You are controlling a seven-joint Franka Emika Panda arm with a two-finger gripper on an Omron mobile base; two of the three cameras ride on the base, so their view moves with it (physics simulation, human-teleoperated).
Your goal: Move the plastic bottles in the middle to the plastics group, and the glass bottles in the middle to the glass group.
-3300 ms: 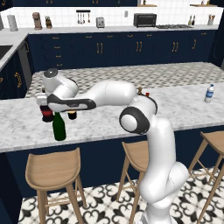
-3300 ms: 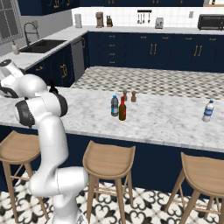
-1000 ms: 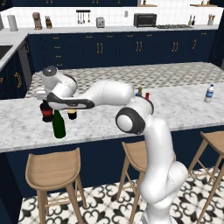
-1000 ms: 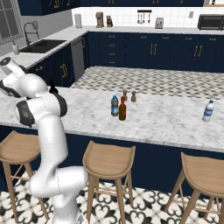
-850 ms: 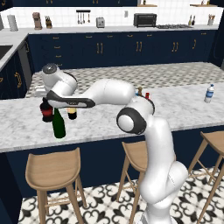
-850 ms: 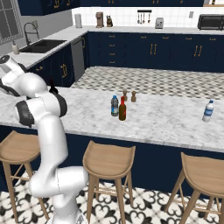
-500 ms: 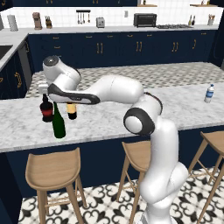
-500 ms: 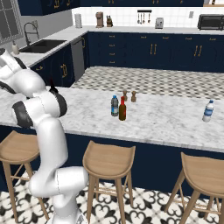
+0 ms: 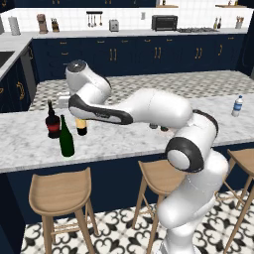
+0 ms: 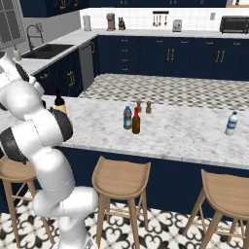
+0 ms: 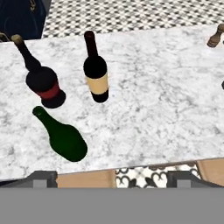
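Near the counter's stool-side edge, the plain green bottle [image 9: 66, 138] stands upright on the marble counter [image 9: 124, 144], close to the drop toward the stools [image 9: 62, 193]. Just behind it stand the squat wine bottle with the red label [image 9: 52, 122] and the slimmer wine bottle with the yellow-orange label [image 9: 81, 126]; the three form a tight cluster, each a little apart from the others. In the hand view the green bottle [image 11: 63, 137] sits nearest the edge, the red-labelled one [image 11: 41, 81] and the yellow-labelled one [image 11: 96, 72] further in, with bare marble stretching away toward a wooden shaker [image 11: 216, 36].

Above the cluster, the gripper [image 9: 63, 102] hangs with its fingers spread wide and nothing between them, clear of all three bottle necks.

Midway along the counter in the right base view, the bluish plastic bottle [image 10: 127, 118] and the amber bottle with a red cap [image 10: 136, 122] stand side by side, nearly touching, with two wooden shakers [image 10: 143, 106] just behind. Open marble lies on both sides of this pair. Well apart, near the far end, the clear water bottle [image 10: 231, 123] stands alone.

Whether any bottle holds liquid cannot be told
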